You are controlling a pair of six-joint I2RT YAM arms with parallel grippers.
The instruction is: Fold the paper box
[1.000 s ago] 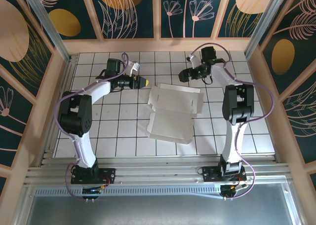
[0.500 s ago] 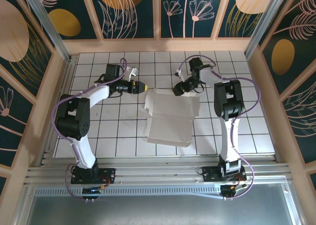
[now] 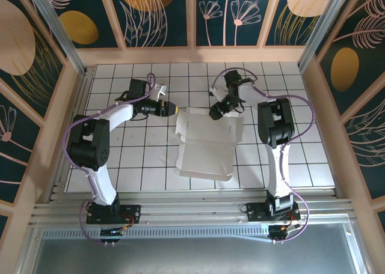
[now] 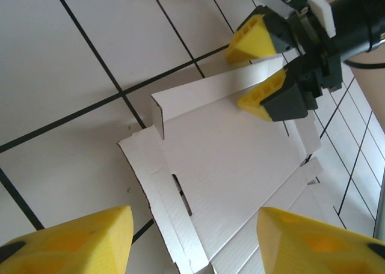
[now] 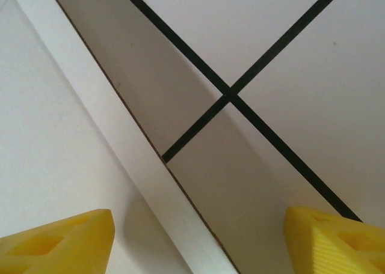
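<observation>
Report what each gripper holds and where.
Nothing is held. The right gripper straddles the raised far flap of the paper box, jaws open; the left gripper is open, empty.

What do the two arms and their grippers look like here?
The left arm and right arm match: white link shells, bulky black joint housings, and purple cables looping alongside. The left gripper and right gripper have black bodies and yellow wedge-shaped fingertips.
</observation>
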